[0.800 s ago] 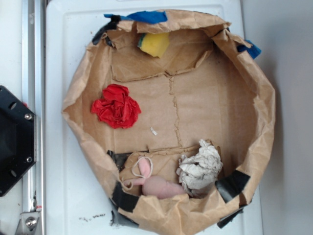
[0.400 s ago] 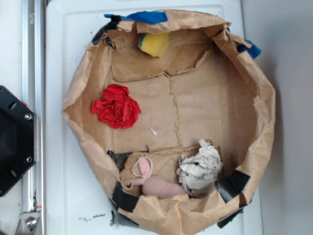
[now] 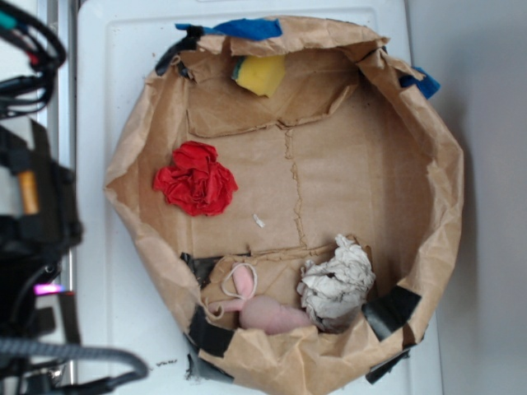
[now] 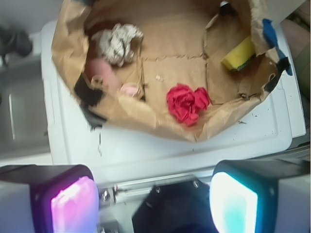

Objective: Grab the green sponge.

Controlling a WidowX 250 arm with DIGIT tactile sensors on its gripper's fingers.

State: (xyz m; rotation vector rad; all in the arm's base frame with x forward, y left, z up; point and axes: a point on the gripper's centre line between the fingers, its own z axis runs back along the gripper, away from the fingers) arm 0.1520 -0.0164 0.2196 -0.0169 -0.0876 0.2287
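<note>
A WidowX arm [image 3: 33, 214] swings into the exterior view at 9 o'clock, where less than a second ago only its black base plate showed beside the white table [image 3: 107, 82]. The arrival marks the start of the reach; no contact has been made.

From the wrist camera, the gripper [image 4: 155, 199] hangs high above the table's near edge, its fingers [image 4: 73, 204] spread wide with nothing between them, one pad glowing pink, the other teal.

Beyond them lies the brown paper basin [image 4: 121, 114], its crumpled wall taped in black and blue. In that view the red cloth ball [image 4: 187, 103] sits closest, near 6 o'clock on the basin floor. At 10 o'clock rests the white paper wad [image 4: 116, 41], with a pale pink soft item [image 4: 99, 70] just beside it against the wall.

The green sponge [image 4: 238, 54], yellow foam with a dark green edge, is farthest from the fingers, tucked against the basin wall at 2 o'clock in the wrist view and at 12 o'clock in the exterior view [image 3: 259, 74], on top of a folded paper flap. It has not moved, nor has anything else in the basin.

The arm likely must travel across the basin, past the red cloth, and descend close to the wall, which could crowd the fingers.
</note>
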